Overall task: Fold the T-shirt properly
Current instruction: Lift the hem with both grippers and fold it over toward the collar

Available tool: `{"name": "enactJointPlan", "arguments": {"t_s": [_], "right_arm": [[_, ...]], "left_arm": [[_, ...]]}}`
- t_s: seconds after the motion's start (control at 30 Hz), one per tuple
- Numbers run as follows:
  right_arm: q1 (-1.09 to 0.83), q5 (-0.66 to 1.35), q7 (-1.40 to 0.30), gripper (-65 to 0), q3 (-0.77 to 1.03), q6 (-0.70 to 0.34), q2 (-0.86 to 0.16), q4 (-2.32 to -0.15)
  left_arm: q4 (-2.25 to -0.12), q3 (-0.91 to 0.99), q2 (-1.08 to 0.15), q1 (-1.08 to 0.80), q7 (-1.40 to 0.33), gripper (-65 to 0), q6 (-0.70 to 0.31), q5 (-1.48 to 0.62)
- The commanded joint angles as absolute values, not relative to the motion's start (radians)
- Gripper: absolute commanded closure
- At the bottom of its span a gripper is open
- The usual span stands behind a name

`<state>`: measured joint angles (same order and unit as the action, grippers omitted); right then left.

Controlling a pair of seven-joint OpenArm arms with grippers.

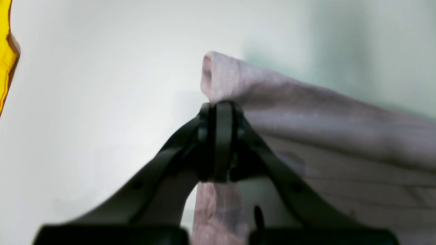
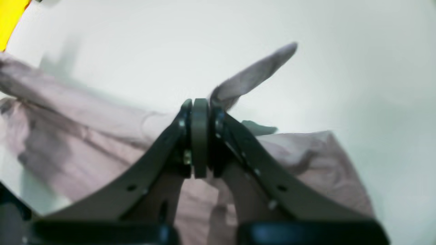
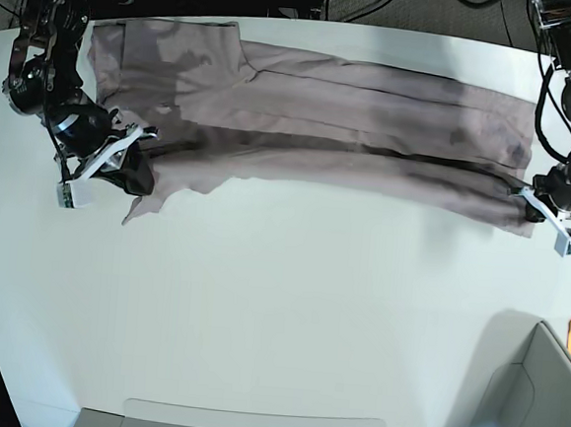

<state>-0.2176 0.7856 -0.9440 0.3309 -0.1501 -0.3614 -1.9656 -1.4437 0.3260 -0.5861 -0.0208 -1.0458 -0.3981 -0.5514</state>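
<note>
Seemingly plain mauve-pink T-shirt [image 3: 343,109]

Counted on one white table [image 3: 259,300]: one T-shirt [image 3: 373,112], spread along the far edge in the base view. Two grippers [image 1: 219,109] [image 2: 208,107] noted, one per arm. One yellow item [image 1: 4,51] seen by the right edge. Grey bins [image 3: 546,422]: two.

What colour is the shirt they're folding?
The T-shirt is dusty mauve-pink, clearest in the left wrist view.
</note>
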Motion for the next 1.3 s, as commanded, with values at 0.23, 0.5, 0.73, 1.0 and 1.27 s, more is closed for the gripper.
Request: {"name": "enactJointPlan", "arguments": {"t_s": [0.23, 0.5, 0.73, 1.0, 1.27], "right_arm": [[-0.363, 0.806, -0.924, 0.0, 0.429, -0.153, -0.377, -2.064], [-0.509, 0.981, -0.924, 0.0, 0.499, -0.154, -0.409, -2.064], [-0.63, 0.995, -0.923, 0.0, 0.504, -0.154, -0.412, -2.064], [-0.679, 0.908, -0.921, 0.0, 0.495, -0.154, -0.403, -2.063], [-0.671, 0.897, -0.921, -25.6, 0.496, -0.154, -0.398, -2.061]], "left_arm": [[-1.497, 0.346, -0.607, -0.119, -1.029, 0.0, -0.401, -0.555], [-1.581, 0.417, -0.605, -0.189, -1.038, 0.0, -0.403, -0.555], [-1.58, 0.412, -0.601, -0.251, -1.032, 0.0, -0.403, -0.555], [-1.58, 0.412, -0.601, -0.285, -1.03, 0.0, -0.401, -0.553], [-1.722, 0.423, -0.601, -0.341, -1.038, -19.9, -0.397, -0.559]]}}
